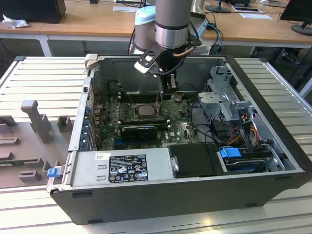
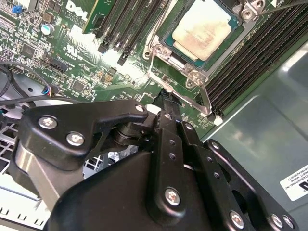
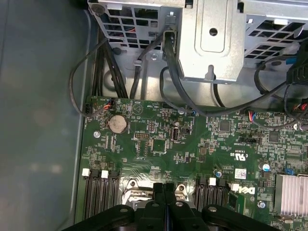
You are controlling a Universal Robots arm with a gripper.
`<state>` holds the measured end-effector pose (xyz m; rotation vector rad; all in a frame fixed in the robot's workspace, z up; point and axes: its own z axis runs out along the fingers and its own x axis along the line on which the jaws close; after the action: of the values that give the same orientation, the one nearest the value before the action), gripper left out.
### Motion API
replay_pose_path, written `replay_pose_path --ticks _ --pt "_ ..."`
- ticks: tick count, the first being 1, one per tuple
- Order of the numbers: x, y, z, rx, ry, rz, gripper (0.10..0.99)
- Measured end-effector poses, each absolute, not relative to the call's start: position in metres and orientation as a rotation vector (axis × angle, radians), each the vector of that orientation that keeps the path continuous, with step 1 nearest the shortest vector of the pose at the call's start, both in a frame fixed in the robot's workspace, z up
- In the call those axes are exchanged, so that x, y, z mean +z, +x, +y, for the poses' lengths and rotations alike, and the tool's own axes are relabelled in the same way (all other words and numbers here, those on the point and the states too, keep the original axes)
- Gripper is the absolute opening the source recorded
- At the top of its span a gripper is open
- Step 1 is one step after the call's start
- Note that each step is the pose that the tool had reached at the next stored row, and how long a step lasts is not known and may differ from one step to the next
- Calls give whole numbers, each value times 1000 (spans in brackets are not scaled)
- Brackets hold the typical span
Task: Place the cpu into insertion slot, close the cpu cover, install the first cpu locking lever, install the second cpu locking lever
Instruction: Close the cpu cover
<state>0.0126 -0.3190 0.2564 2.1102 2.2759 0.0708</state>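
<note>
Exterior view: an open computer case (image 1: 195, 195) lies on its side in the middle of a ribbed grey bench (image 1: 44, 83). A robot arm reaches down from above, with its black gripper (image 1: 169, 94) lowered inside the case over the green circuit board (image 1: 183, 129). The chip (image 1: 145, 110) lies flat near the board's middle, toward the case's far wall, with its metal top facing up. The gripper hangs just beside it, on the exterior view's right.

Second wrist view: the chip (image 2: 202, 26) sits in its socket (image 2: 180, 57), pale metal top upward. It is oblong, and its longer sides run parallel to the long black memory slots (image 2: 122, 24) on either side. A silvery cover frame (image 2: 191, 76) lies flat around it, and the chip shows through the frame's window. A thin metal lever (image 2: 205, 101) stands at the socket corner nearest the gripper (image 2: 166, 96). The fingers are pressed together with nothing seen between them. Their tip is just beside the socket's edge, and I cannot tell whether it touches the lever.

First wrist view: the two fingers (image 3: 158, 192) of the gripper (image 3: 163, 188) meet along a thin seam above the board. Beyond them are a round coin battery (image 3: 118, 123), black cables (image 3: 173, 82) and a grey metal drive cage (image 3: 211, 43).
</note>
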Motion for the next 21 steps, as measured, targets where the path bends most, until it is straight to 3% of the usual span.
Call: replay_pose_path --ticks 21 --pt "236 -41 -318 73 2096 2291 106"
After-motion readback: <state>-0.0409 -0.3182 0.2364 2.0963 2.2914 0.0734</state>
